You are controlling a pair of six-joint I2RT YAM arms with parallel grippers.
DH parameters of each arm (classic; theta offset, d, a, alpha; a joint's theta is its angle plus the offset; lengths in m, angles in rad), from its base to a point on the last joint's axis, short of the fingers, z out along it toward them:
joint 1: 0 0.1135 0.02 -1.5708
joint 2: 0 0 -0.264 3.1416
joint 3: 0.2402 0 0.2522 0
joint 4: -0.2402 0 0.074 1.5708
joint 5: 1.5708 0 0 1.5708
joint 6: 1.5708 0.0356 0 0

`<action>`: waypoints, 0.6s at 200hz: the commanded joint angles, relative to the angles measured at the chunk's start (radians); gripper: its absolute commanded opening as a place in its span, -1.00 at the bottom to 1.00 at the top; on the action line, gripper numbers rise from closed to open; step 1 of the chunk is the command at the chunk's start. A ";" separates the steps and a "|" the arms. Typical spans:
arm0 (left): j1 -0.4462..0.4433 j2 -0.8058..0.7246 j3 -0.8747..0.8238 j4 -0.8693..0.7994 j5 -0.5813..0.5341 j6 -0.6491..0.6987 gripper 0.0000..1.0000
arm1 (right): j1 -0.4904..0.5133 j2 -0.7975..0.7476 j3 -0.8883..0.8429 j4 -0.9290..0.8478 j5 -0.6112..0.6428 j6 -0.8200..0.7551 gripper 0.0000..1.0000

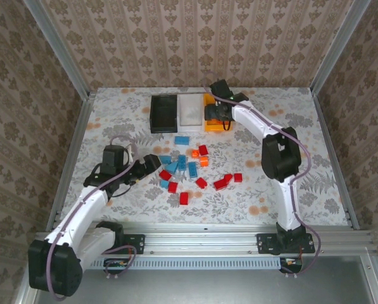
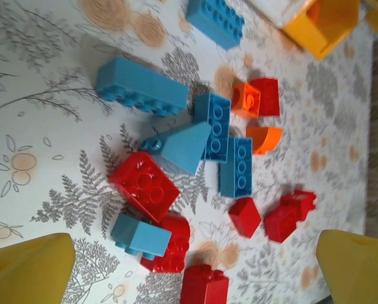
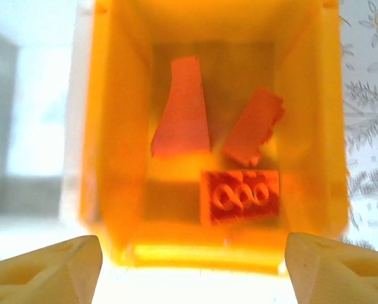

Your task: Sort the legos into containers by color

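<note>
Red, orange and light blue legos (image 1: pixel 189 168) lie scattered in the middle of the table. My left gripper (image 1: pixel 152 166) hovers at the pile's left edge, open; its yellow fingertips (image 2: pixel 30 269) frame a red brick (image 2: pixel 204 286), a small light blue brick (image 2: pixel 140 235) and another red brick (image 2: pixel 143 185) without touching them. My right gripper (image 1: pixel 218 113) hangs open over the orange-yellow bin (image 3: pixel 113 126), nothing between its fingers (image 3: pixel 340 269). Three orange bricks (image 3: pixel 239 196) lie on that bin's floor. The black bin (image 1: pixel 164 113) and white bin (image 1: pixel 190 111) stand to its left.
The three bins sit in a row at the back centre. A single blue brick (image 1: pixel 182 140) lies between them and the pile. Metal frame rails (image 1: pixel 75 145) border the table on both sides, and papered walls close it in behind.
</note>
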 commanded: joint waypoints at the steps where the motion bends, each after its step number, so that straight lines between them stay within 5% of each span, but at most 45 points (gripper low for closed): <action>1: -0.103 0.059 0.090 -0.092 -0.162 0.093 0.99 | 0.048 -0.237 -0.208 0.144 -0.025 0.055 0.53; 48: -0.225 0.344 0.320 -0.205 -0.450 0.191 0.83 | 0.142 -0.562 -0.731 0.312 -0.035 0.147 0.51; 120: -0.221 0.716 0.527 -0.204 -0.529 0.292 0.93 | 0.156 -0.879 -1.096 0.287 -0.031 0.161 0.59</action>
